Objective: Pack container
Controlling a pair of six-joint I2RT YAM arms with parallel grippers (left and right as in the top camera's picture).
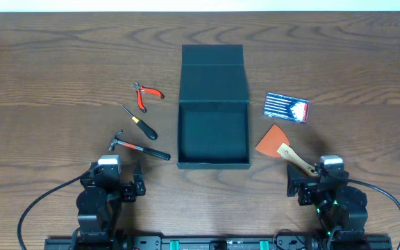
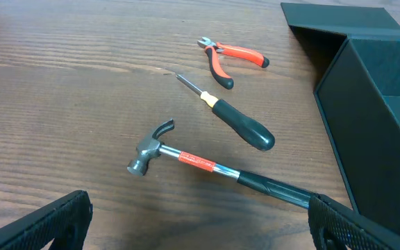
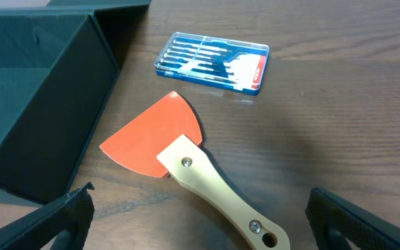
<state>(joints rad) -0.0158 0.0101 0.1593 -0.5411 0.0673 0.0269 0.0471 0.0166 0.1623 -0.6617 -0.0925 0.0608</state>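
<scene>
The dark teal-black square container [image 1: 212, 132] stands open mid-table, its flap lid [image 1: 212, 64] folded back; it is empty. It also shows in the left wrist view [image 2: 377, 132] and the right wrist view [image 3: 26, 90]. Left of it lie red-handled pliers [image 1: 145, 94], a black-handled screwdriver [image 1: 141, 123] and a small hammer [image 1: 139, 147]. Right of it lie an orange scraper with a wooden handle [image 1: 281, 146] and a blue striped packet [image 1: 287, 107]. My left gripper [image 1: 128, 189] is open near the hammer [image 2: 207, 165]. My right gripper [image 1: 301, 187] is open, above the scraper's handle [image 3: 221, 194].
The table's wooden top [image 1: 54, 83] stretches left and right of the box. Black cables [image 1: 33, 208] loop from both arm bases at the front edge.
</scene>
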